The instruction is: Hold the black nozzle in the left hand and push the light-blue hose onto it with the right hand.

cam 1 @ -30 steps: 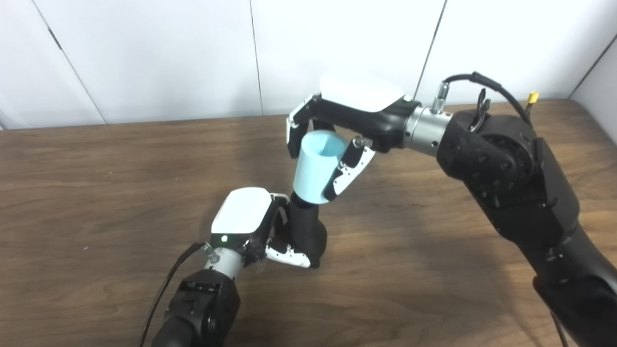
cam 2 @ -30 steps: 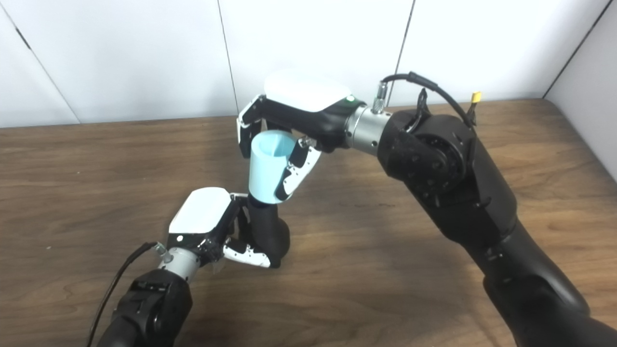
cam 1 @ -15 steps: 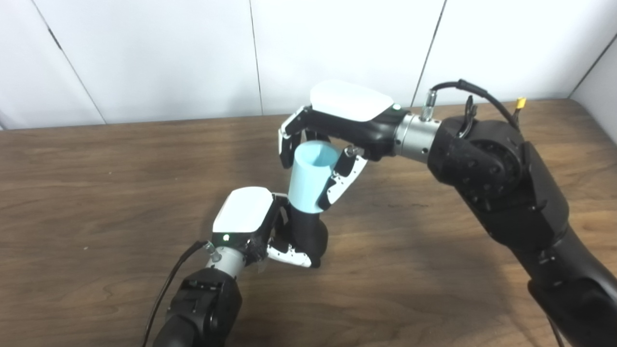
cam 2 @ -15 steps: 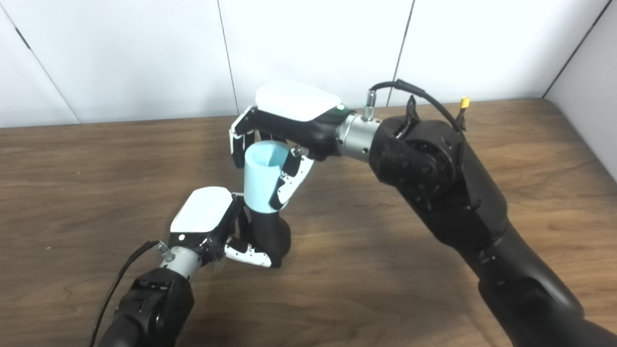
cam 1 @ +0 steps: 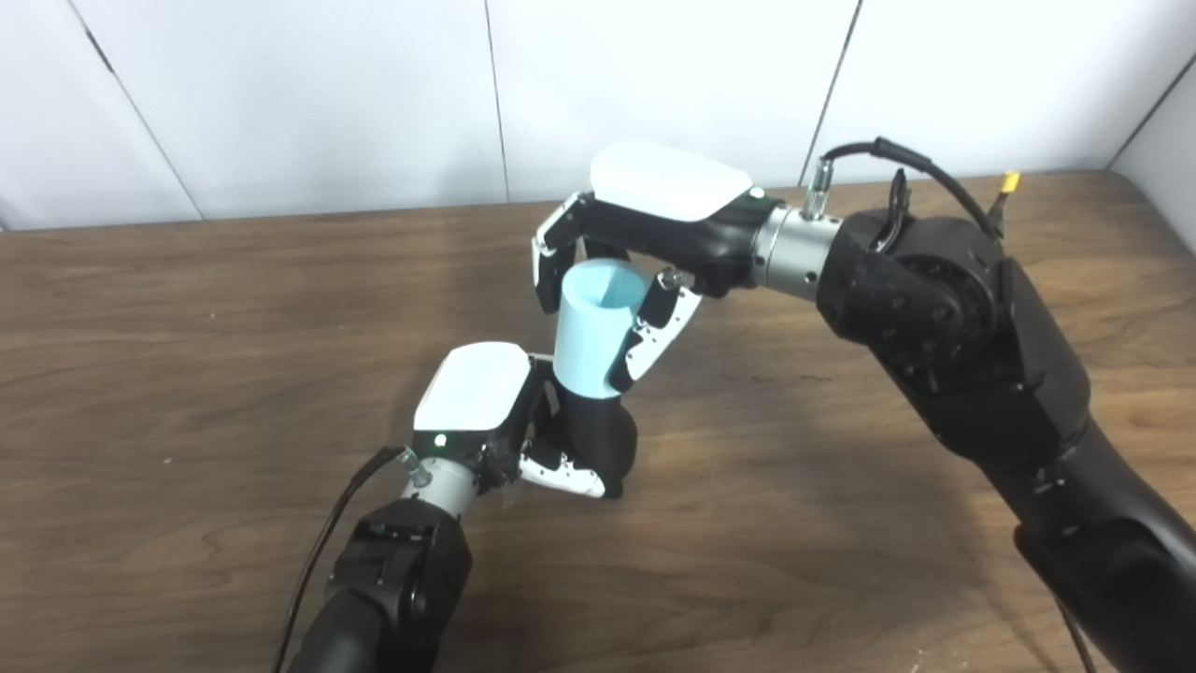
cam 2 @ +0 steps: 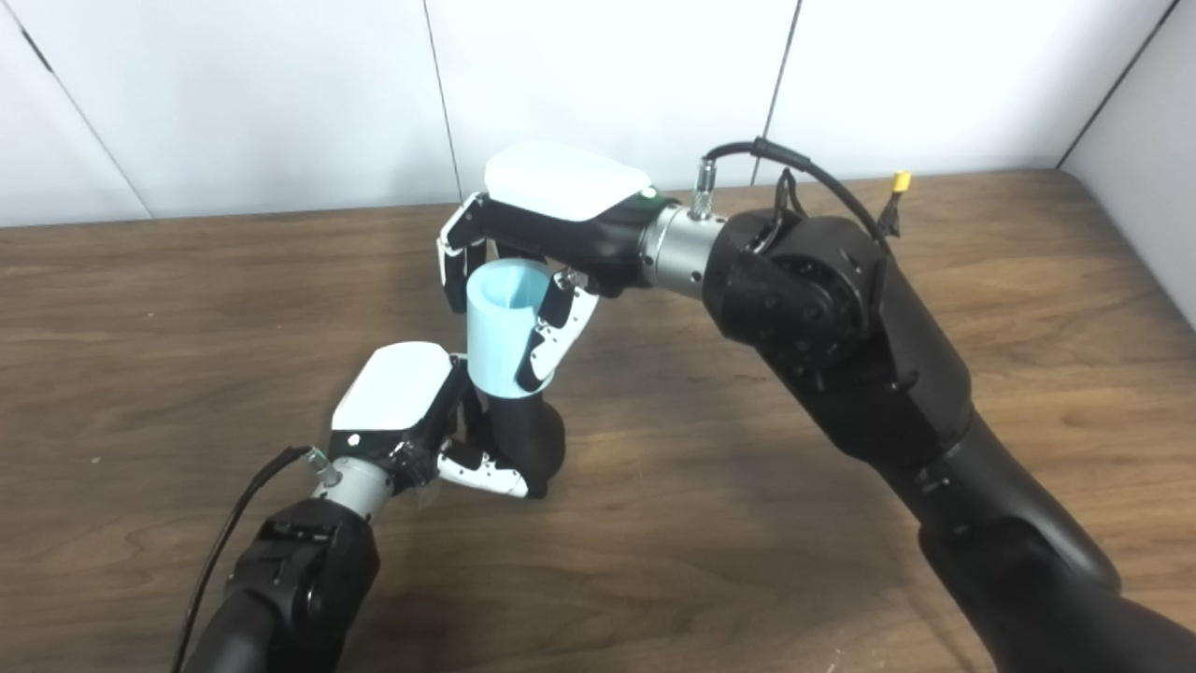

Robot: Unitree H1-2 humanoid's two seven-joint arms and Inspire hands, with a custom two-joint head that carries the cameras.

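The black nozzle [cam 1: 598, 439] stands upright on the wooden table [cam 1: 187, 327], near the middle. My left hand [cam 1: 486, 411] is shut on it, fingers wrapped around its lower body. The light-blue hose [cam 1: 589, 327], a short open tube, sits over the nozzle's top, nearly upright. My right hand [cam 1: 645, 243] is shut on the hose from above and behind, with fingers on both sides. The same scene shows in the right eye view: nozzle [cam 2: 523, 439], hose [cam 2: 500, 327], left hand [cam 2: 402, 402], right hand [cam 2: 551, 234]. The nozzle's top is hidden inside the hose.
A white panelled wall [cam 1: 654, 75] runs along the table's far edge. My right forearm [cam 1: 953, 346] crosses the right half of the table. A black cable [cam 1: 322, 551] hangs by my left wrist.
My right hand has moved the hose left and down, straightening it and sliding it further over the nozzle. The left hand keeps its hold. The camera has tilted slightly.
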